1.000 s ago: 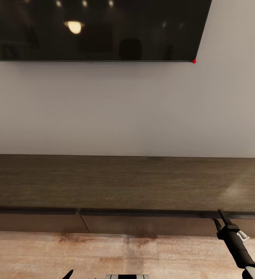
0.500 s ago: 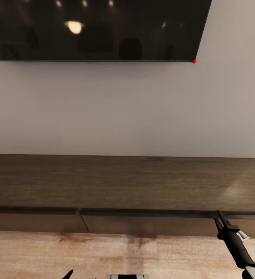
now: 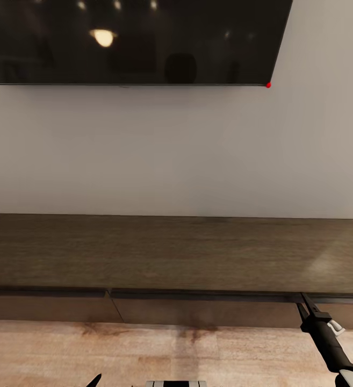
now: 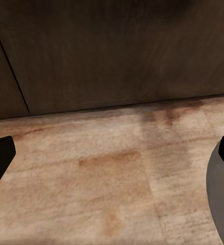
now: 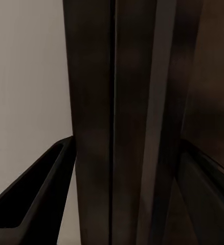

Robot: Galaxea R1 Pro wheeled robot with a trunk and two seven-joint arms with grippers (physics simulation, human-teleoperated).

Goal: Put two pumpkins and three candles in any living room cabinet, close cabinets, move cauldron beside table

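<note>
One right gripper (image 3: 304, 302), at five o'clock in the head view, straddles the top front edge of the long dark-brown wooden cabinet (image 3: 171, 252), apparently pinching it; opening it calls for a straight outward pull

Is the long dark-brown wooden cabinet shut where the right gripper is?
Not quite: right gripper straddles the long dark-brown wooden cabinet panel's top edge.
</note>
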